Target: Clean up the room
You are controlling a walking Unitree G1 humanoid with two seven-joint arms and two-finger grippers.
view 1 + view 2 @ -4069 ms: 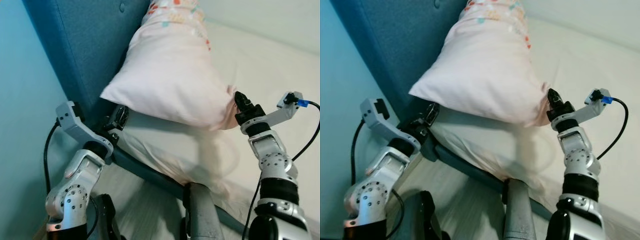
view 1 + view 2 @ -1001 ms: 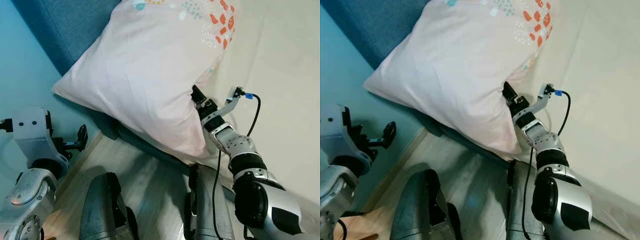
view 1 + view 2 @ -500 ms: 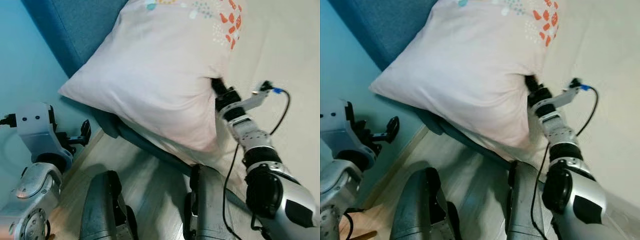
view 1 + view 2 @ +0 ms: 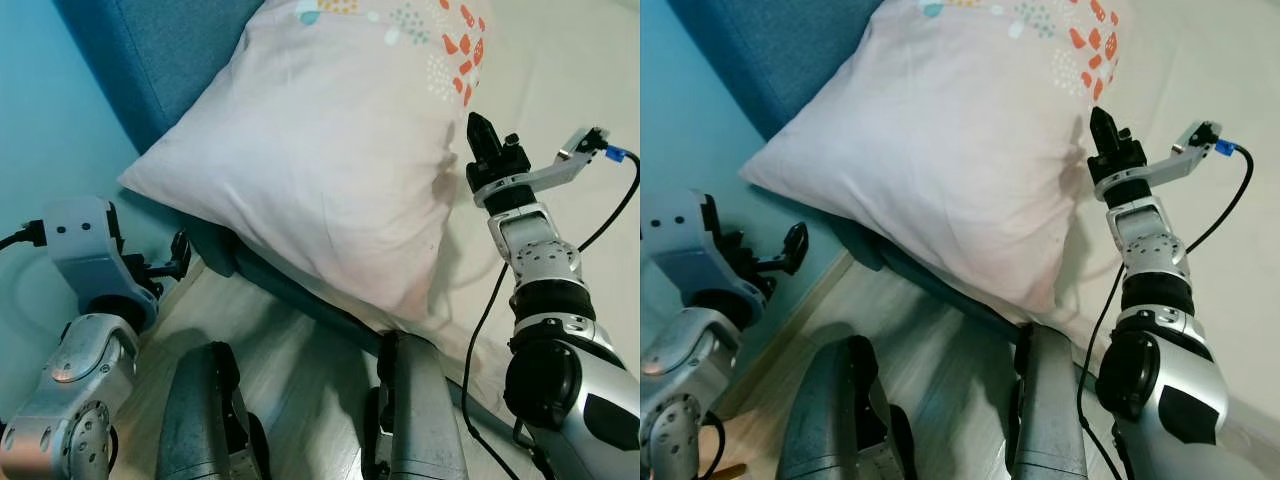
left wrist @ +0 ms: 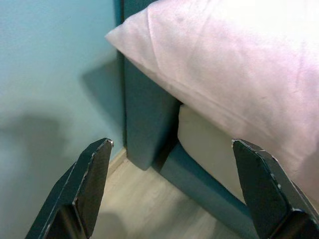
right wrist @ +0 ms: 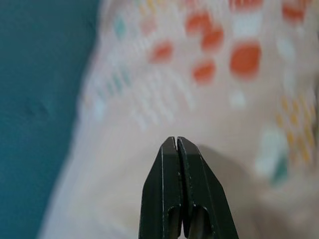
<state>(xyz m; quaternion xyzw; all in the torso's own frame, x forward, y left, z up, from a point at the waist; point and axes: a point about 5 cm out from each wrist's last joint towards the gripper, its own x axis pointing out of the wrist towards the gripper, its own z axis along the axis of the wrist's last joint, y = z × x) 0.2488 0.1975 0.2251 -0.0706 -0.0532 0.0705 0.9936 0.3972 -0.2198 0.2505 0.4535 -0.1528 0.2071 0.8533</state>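
Right gripper (image 4: 481, 135): raised at about 2 o'clock in the head view, just beside the pillow's right edge; its two black fingers (image 6: 178, 164) pressed together with nothing between them; whether the tip touches the fabric cannot be told; the wrist picture is blurred
Left gripper (image 5: 169, 189): low at about 8 o'clock in the head view, near the blue wall; fingers spread wide apart, holding nothing; it faces the corner where headboard and bed frame meet
Pillow (image 4: 310, 150): large and pale pink, with orange and teal spots near its upper end; it leans against the headboard and rests on the mattress, its lower corner hanging a little over the bed's edge; its upper end is cut off at 12 o'clock
Headboard (image 4: 160, 60): dark teal, padded; mostly hidden behind the pillow, and cut off at the picture's upper edge
Mattress (image 4: 560, 90): cream sheet, running from 1 to 4 o'clock; the part under the pillow is hidden
Bed frame (image 5: 199, 174): dark teal rail below the mattress, partly shaded
Wall (image 4: 40, 130): light blue, at 9 to 10 o'clock
Floor (image 4: 300, 370): pale wood boards at 6 o'clock, partly covered by the robot's own grey legs (image 4: 200, 420)
Cable (image 4: 625, 200): black, looping from a blue plug on the right wrist; its lower run passes behind the arm
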